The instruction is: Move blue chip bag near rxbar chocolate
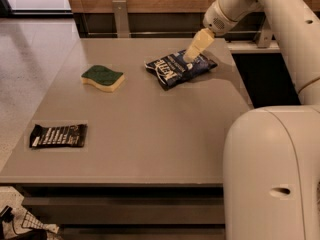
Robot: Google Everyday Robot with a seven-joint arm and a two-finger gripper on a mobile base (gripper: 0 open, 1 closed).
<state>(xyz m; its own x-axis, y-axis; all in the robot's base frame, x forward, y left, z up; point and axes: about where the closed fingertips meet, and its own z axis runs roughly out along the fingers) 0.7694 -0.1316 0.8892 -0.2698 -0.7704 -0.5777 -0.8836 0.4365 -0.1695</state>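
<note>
The blue chip bag point(179, 68) lies crinkled at the table's far right, with white lettering facing up. The rxbar chocolate point(58, 135) is a flat black wrapper with white text near the front left edge. My gripper point(191, 54) reaches down from the upper right. Its pale yellow fingertips sit right over the bag's far right part, at or just above its surface. The bag and the bar are far apart, on opposite corners of the table.
A green-and-yellow sponge point(102, 77) lies left of the bag. The grey table point(145, 129) ends in a front edge low in the view. My arm's large white body point(272, 174) fills the lower right. A wooden wall and ledge run behind.
</note>
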